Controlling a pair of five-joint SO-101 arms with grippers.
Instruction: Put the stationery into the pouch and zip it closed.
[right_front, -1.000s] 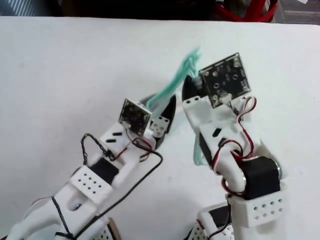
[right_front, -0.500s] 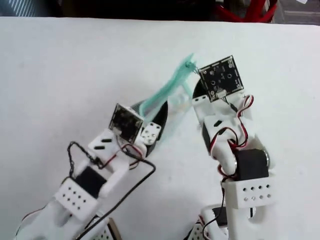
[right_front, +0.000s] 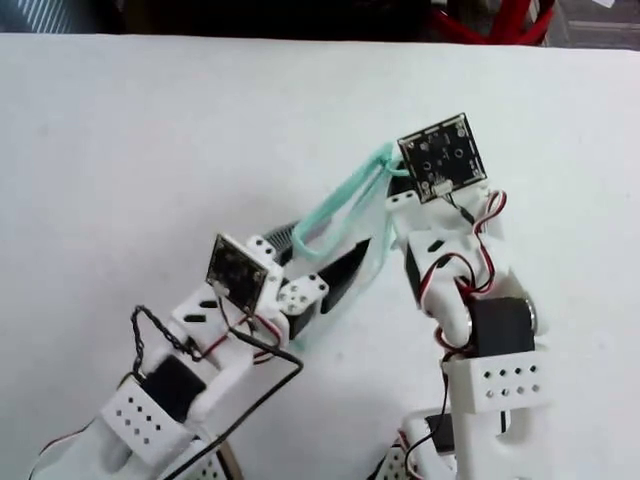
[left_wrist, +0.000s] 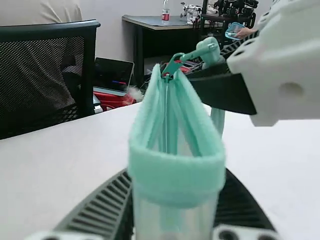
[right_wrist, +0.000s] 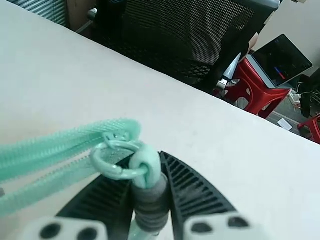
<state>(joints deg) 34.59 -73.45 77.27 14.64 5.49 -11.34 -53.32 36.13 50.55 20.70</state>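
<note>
The pouch stretches between the two arms over the middle of the table. It runs slantwise, from the left gripper at its nearer end to the right gripper at the end closer to the far edge.

In the left wrist view the left gripper has its jaws open around the pouch's end, one black ridged jaw on each side of the mint fabric. The zip line runs straight away from it to the pull, where the right gripper sits.

In the right wrist view the right gripper has its jaws closed on the tab hanging from the pull ring. The ring is hooked at the tip of the pouch.

A second ago the pouch was shorter and its far end was lifted, blurred and reaching further toward the far edge. Since then the left arm has drawn back toward the near left corner, and the pouch has been pulled out into a longer, straighter strip. The right arm has shifted only slightly. The left gripper has opened; the right grip is unchanged.
</note>
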